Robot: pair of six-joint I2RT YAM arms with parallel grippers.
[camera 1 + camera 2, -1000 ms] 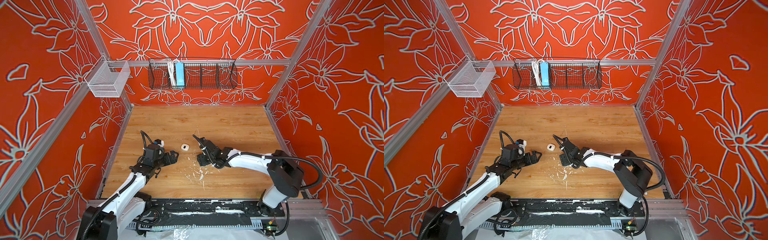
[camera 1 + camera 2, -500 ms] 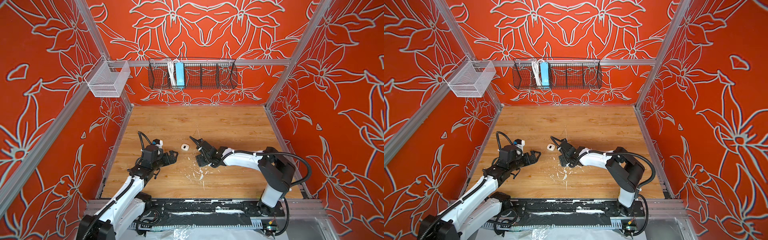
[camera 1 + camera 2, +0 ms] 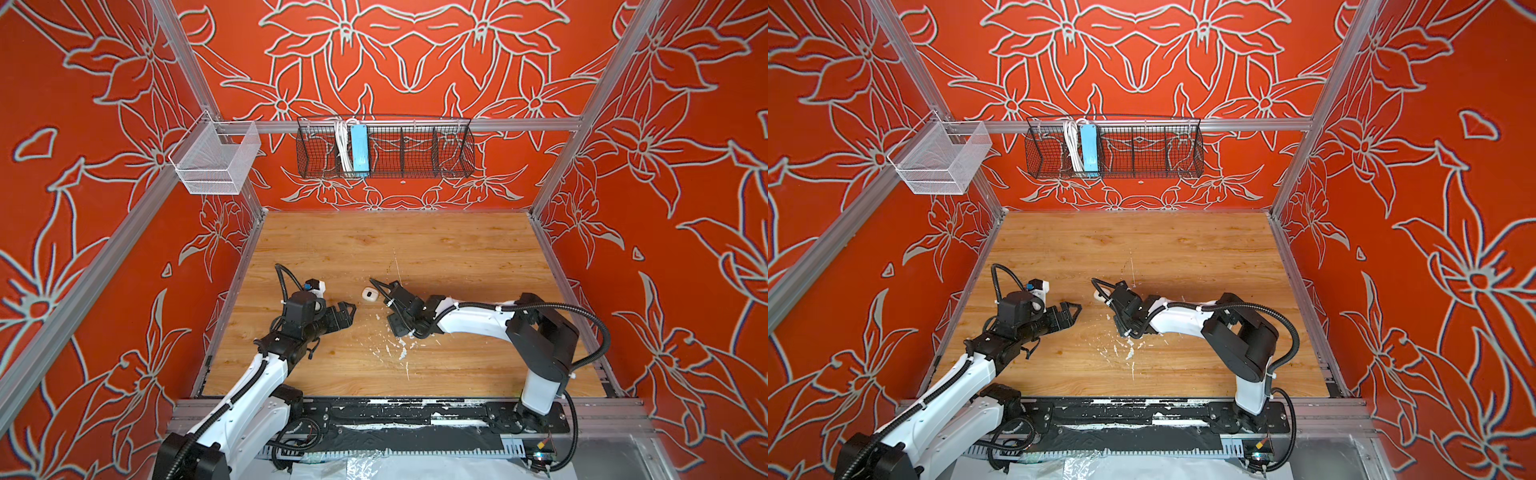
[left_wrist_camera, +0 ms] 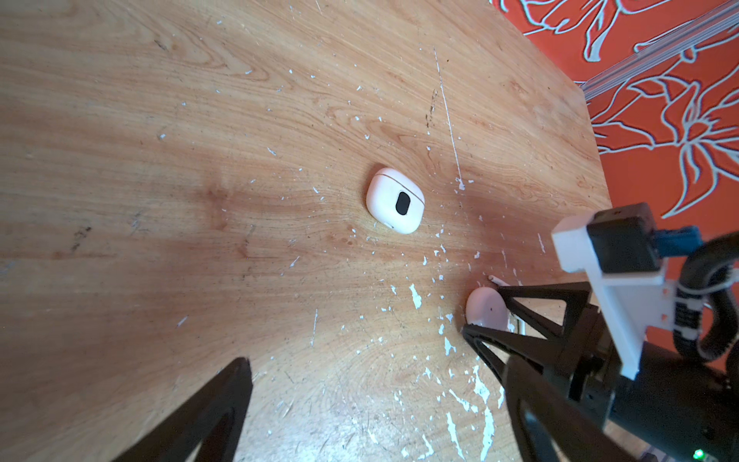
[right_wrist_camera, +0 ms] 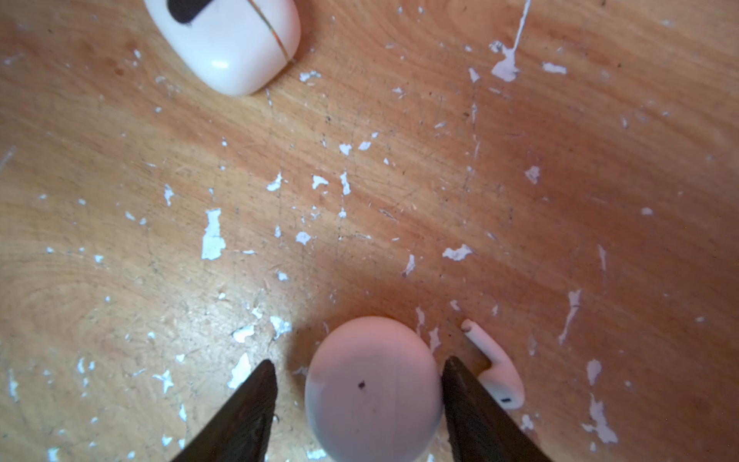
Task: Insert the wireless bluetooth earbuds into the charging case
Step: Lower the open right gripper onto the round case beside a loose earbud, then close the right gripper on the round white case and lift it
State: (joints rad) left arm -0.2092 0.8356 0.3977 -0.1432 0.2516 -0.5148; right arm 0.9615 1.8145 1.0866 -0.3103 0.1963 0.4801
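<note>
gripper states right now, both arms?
left gripper: open, empty.
right gripper: open around the white disc; a gap shows beside one finger, so no grip.

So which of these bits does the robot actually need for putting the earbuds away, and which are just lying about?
Needed: the earbud; the white case with the black oval; the round white disc, possibly a case too.
Lying about: paint flecks; black wire basket holding a blue box; white mesh basket.
</note>
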